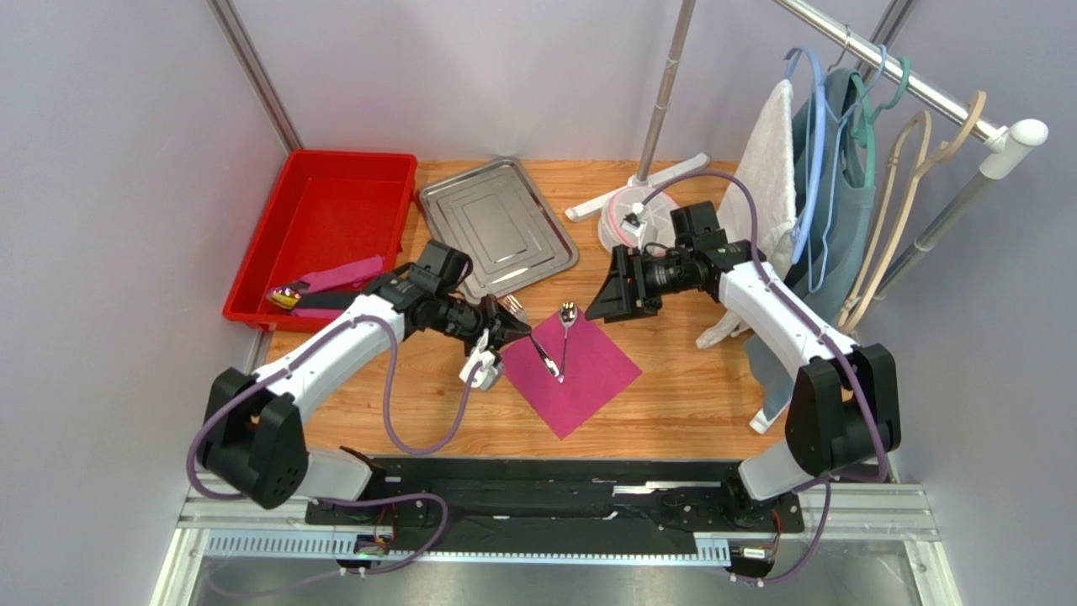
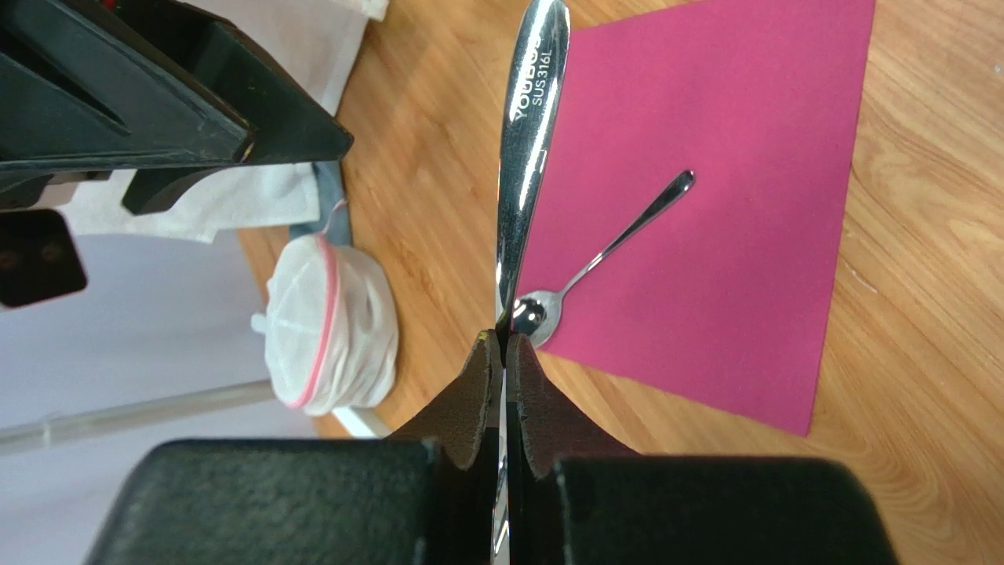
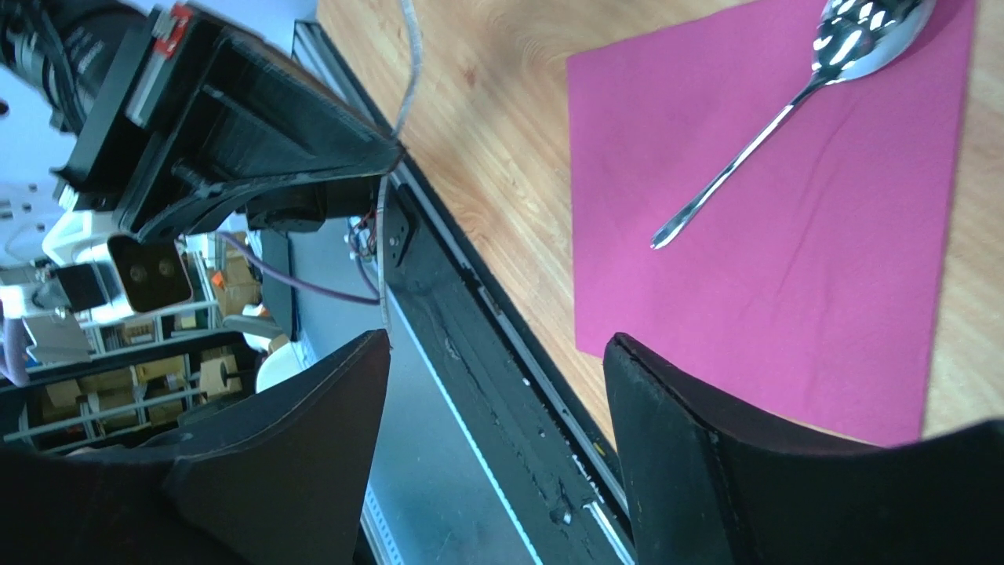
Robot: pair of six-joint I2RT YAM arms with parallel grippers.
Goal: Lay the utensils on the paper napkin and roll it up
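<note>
The magenta paper napkin lies flat on the wooden table, also in the left wrist view and right wrist view. A silver spoon lies on it, bowl at the far corner. My left gripper is at the napkin's left edge, shut on a slim silver utensil whose handle points out over the napkin's edge. A silver forked end shows beside this gripper. My right gripper is open and empty, above the napkin's far right side.
A steel tray and a red bin holding a pink object stand at the back left. A white stand base, a netted white bundle, a white towel and a hanger rack are at the back right.
</note>
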